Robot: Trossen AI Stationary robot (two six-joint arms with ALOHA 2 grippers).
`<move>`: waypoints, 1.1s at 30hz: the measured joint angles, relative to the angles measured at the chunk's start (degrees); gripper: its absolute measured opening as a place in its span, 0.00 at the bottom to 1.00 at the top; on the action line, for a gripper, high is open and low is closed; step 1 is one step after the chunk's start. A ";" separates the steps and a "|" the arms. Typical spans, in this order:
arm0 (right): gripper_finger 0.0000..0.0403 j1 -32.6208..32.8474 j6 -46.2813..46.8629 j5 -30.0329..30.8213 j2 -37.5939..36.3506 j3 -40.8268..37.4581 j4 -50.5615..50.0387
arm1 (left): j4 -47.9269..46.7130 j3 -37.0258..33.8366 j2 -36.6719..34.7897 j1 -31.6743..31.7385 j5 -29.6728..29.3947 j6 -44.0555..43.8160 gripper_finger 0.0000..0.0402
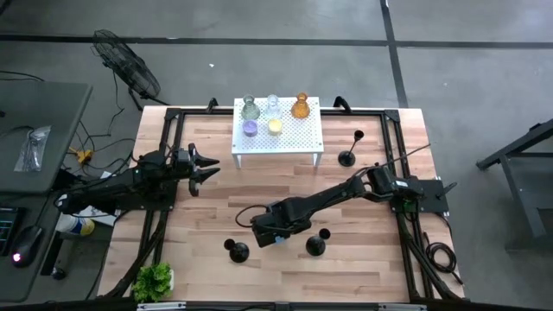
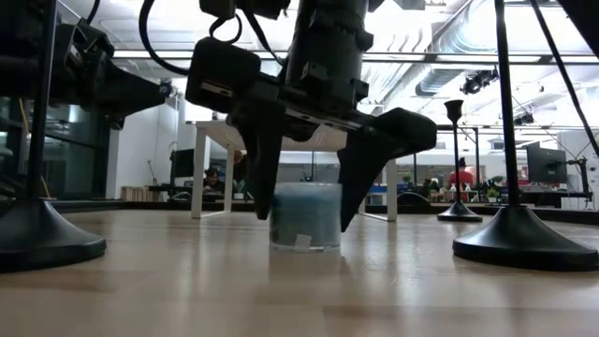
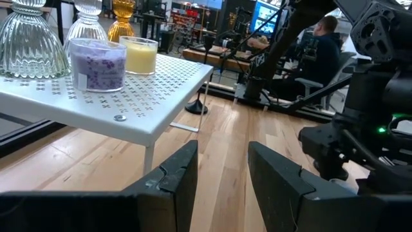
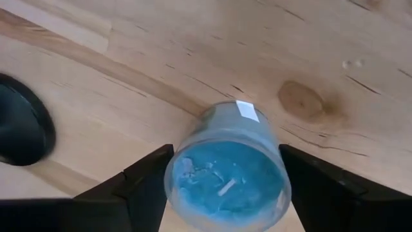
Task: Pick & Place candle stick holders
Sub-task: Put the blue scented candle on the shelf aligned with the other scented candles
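A blue candle jar (image 4: 225,174) stands upright on its base on the wooden table (image 1: 371,268), also in the low view (image 2: 305,215). My right gripper (image 4: 225,190) comes down over the jar, pointing steeply down, open, with one finger on each side of it. It shows near the table's middle in the high view (image 1: 275,235). Black holders stand on their round bases nearby (image 1: 238,250), (image 1: 316,244) and at the far right (image 1: 347,158). My left gripper (image 1: 212,168) waits open and level at the table's left, holding nothing. My right gripper's fingers (image 4: 151,177) stand close against the blue jar's two opposite sides (image 4: 177,161), reaching down from above. Whether they touch its glass wall, I cannot tell. The jar stays upright with its base on the table.
A white perforated stand (image 1: 298,138) at the far middle carries clear, amber (image 1: 300,106), purple (image 3: 98,63) and yellow (image 3: 139,54) glass pieces. A green plant (image 1: 154,281) sits at the near left corner. Bare wood lies along the near edge. People sit in the room beyond.
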 joint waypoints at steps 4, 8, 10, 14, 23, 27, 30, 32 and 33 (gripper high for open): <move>0.63 0.00 -0.02 0.00 -0.02 0.04 0.11 | 0.00 0.00 0.01 -0.01 0.00 0.02 0.33; 0.60 -0.02 -1.07 -0.33 -0.09 0.11 0.04 | 0.00 0.00 0.01 0.01 0.00 0.01 0.33; 0.60 -0.01 -1.29 -0.35 -0.13 0.11 0.04 | -0.01 0.00 0.00 0.01 0.00 0.00 0.33; 0.59 -0.02 -1.52 -0.56 -0.15 0.11 0.03 | -0.01 0.00 0.00 -0.02 0.00 0.00 0.33; 0.59 -0.04 -2.71 -2.86 -0.75 -0.03 -0.06 | 0.00 0.00 0.01 0.00 0.00 0.02 0.33; 0.59 -0.28 -3.29 -3.62 -2.05 -0.07 -0.30 | -0.01 0.00 0.00 0.00 -0.01 0.00 0.33; 0.59 -0.50 -4.56 -5.04 -3.17 -0.07 -0.31 | -0.02 0.00 0.00 0.00 0.00 0.00 0.33; 0.59 -0.82 -5.27 -6.26 -3.73 -0.07 -0.38 | -0.02 0.00 0.01 0.01 0.00 0.00 0.33; 0.59 -0.90 -5.78 -6.73 -4.07 -0.07 -0.49 | 0.00 0.00 0.00 -0.02 0.00 0.00 0.33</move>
